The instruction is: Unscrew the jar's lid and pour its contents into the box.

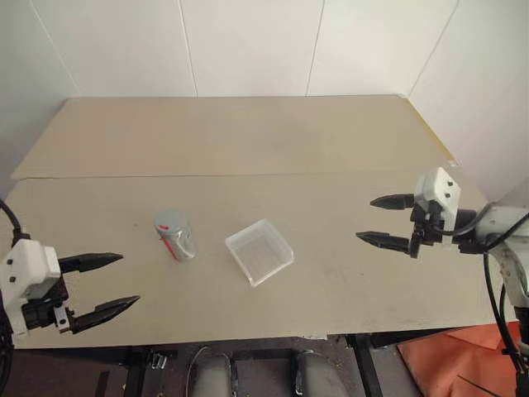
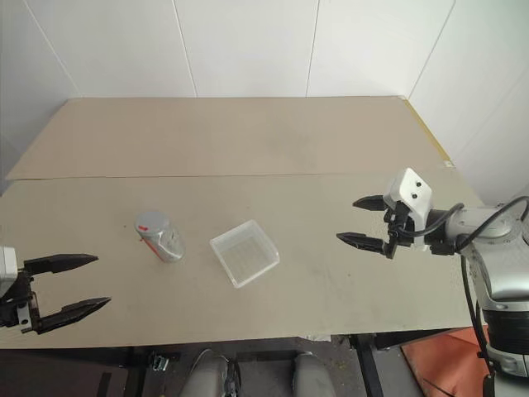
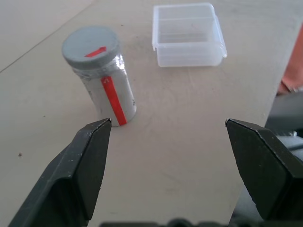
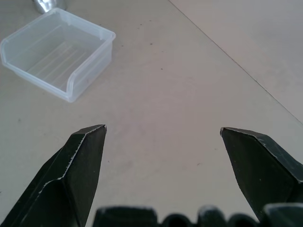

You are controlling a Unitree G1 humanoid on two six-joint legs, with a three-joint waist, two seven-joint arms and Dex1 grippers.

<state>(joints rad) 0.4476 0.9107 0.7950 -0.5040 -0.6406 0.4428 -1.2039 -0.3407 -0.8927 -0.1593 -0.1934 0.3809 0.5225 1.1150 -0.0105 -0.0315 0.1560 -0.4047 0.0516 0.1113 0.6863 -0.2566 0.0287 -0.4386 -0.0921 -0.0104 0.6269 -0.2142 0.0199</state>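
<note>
Left gripper (image 1: 109, 284) nearest, low at 8 o'clock over the worktop's (image 1: 347, 273) front edge; fingers spread wide, nothing between them, pointing toward the middle. Right gripper (image 1: 384, 221) at 3 o'clock, fingers likewise wide apart and empty, pointing in toward the box.

Jar (image 1: 175, 236) stands on the worktop left of centre, at roughly 2 o'clock from the left gripper and well apart from it. Lid (image 3: 90, 45) on, pale grey, with a short red mark on top. Silvery body carries a red stripe running down the side over a white label; small print beside the stripe too fine to read. No brand legible. Contents not discernible through the wall.

Box (image 1: 259, 251) sits just right of the jar, apart from it, turned corner-on to the front edge. Translucent, ribbed bottom, rounded corners, nothing seen inside. No writing on it.

Worktop pale beige, a seam running across behind both items.
</note>
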